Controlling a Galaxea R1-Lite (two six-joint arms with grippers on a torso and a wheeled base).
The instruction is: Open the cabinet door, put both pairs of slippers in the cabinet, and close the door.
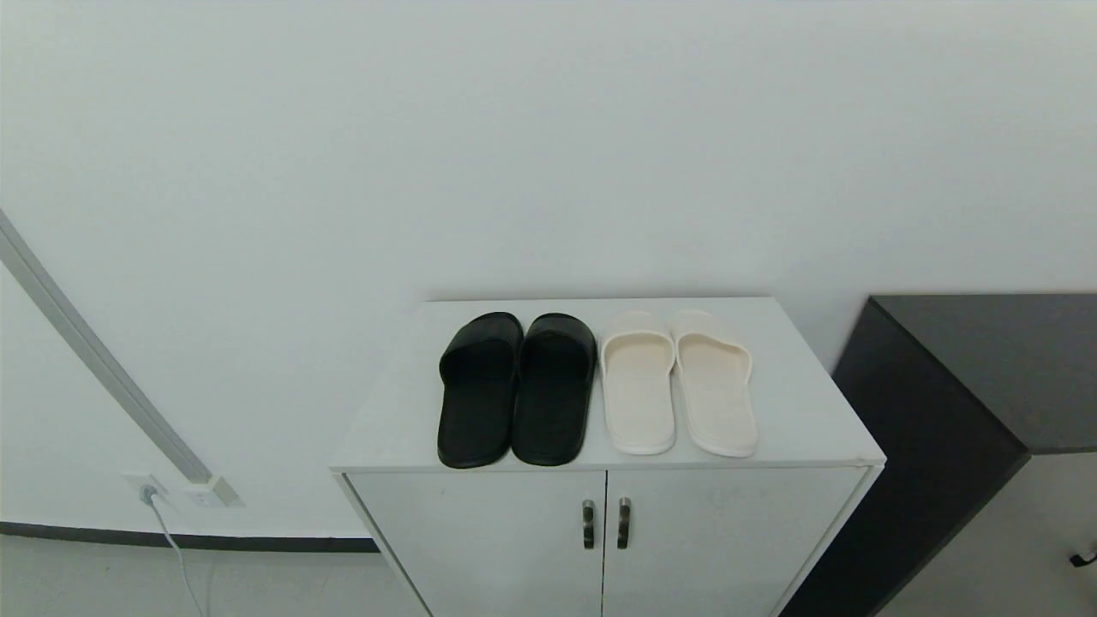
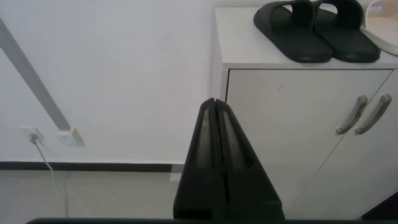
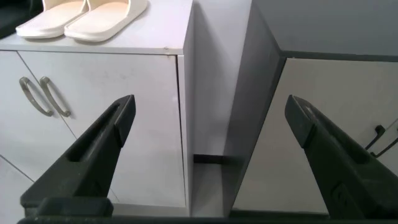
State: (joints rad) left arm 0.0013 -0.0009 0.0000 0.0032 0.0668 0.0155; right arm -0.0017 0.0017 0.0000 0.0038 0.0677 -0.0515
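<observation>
White cabinet (image 1: 797,403) closed, both slipper pairs on top, no gripper at the handles (image 1: 605,523) yet.
Black slippers (image 1: 517,390) and cream slippers (image 1: 679,383) lie side by side on the cabinet top, toes to the wall, long axes front to back, black pair on the robot's left. Both doors (image 1: 480,548) are closed. The handles are two upright bars, one close on each side of the middle seam. Left gripper (image 2: 215,109) has its fingers pressed together, low and off the cabinet's left front corner, so the handles lie to its right. Right gripper (image 3: 210,102) has its fingers spread wide and faces the cabinet's right front edge next to the dark unit (image 1: 934,446), so the handles lie to its left. Neither looks clearly nearer. The right, already spread, seems readier for the right-hand bar, with a finger going either side of it.
</observation>
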